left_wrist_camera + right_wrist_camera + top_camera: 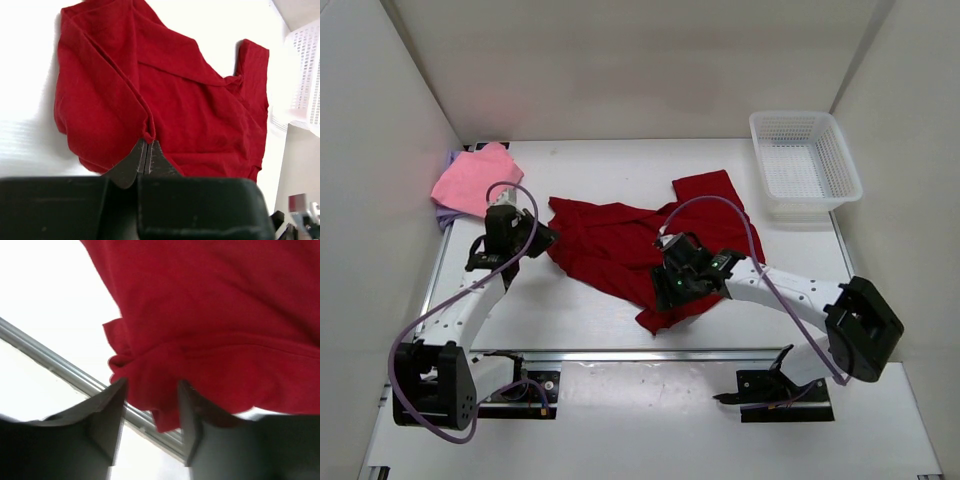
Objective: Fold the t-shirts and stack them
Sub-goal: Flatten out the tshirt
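Note:
The dark red t-shirt (620,245) lies crumpled and partly spread in the middle of the table. My left gripper (546,240) is at its left edge, shut on a pinch of the red fabric (148,135). My right gripper (670,292) hovers over the shirt's near hem, open, with a fold of red cloth (155,390) hanging in the gap between its fingers (116,395). At the far left a folded pink t-shirt (470,178) rests on the lavender t-shirt (441,214), of which only the edges show.
A white lattice basket (805,160) stands at the far right corner, its wall (307,75) also in the left wrist view. A metal rail (650,355) runs along the table's near edge, just under the right gripper (151,387). White walls close in the left, back and right.

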Controlling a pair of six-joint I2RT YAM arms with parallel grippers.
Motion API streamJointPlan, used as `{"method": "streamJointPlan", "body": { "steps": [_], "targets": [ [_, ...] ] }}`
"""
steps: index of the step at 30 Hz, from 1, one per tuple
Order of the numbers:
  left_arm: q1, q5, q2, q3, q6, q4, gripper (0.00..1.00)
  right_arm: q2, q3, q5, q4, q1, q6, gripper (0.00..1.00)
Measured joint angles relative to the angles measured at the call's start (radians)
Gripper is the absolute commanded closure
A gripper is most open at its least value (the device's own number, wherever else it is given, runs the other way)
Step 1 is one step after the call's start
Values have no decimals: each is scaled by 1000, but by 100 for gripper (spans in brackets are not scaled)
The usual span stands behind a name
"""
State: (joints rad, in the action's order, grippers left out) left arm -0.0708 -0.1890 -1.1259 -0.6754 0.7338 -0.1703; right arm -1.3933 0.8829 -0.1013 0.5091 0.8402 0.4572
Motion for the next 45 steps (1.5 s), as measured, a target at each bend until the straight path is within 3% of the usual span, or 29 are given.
{"method": "streamJointPlan", "body": {
  "steps": [4,11,12,13,14,17,20,24,28,29,31,35,37,41,44,45],
  "targets": [
    [-14,3,0,19,1,29,100,-60,36,46,10,25,8,33],
    [-30,5,-10,40,11,47,100,-142,35,92,15,-18,10,33],
    [-31,5,-11,41,12,51,100,-148,35,87,15,-18,9,43],
    [-32,6,-13,41,14,53,100,-150,34,84,14,-16,7,69],
    [-33,7,-14,42,15,55,100,-150,34,80,14,-12,3,86],
    [-33,8,-17,46,16,67,100,-145,31,90,15,-3,13,100],
    [-21,5,-21,47,16,71,100,-73,-21,102,12,-3,34,100],
    [5,1,-32,47,19,73,100,154,-158,106,39,-14,85,98],
    [31,-6,-32,47,21,73,100,441,-357,72,62,-74,176,75],
    [50,-10,-31,47,21,70,100,622,-470,38,137,-180,225,45],
    [56,-13,-31,47,22,68,100,669,-478,16,155,-226,228,39],
    [79,-21,-28,47,23,66,100,671,-477,-90,117,-468,196,30],
    [80,-20,-28,47,23,64,100,626,-477,-109,84,-552,175,27],
    [45,-21,-24,47,27,68,100,518,-450,-68,66,-566,135,28],
    [17,-22,-25,48,31,76,100,409,-371,-23,62,-537,93,43],
    [10,-22,-25,51,34,80,100,374,-341,8,60,-507,85,57]
  ]
}}
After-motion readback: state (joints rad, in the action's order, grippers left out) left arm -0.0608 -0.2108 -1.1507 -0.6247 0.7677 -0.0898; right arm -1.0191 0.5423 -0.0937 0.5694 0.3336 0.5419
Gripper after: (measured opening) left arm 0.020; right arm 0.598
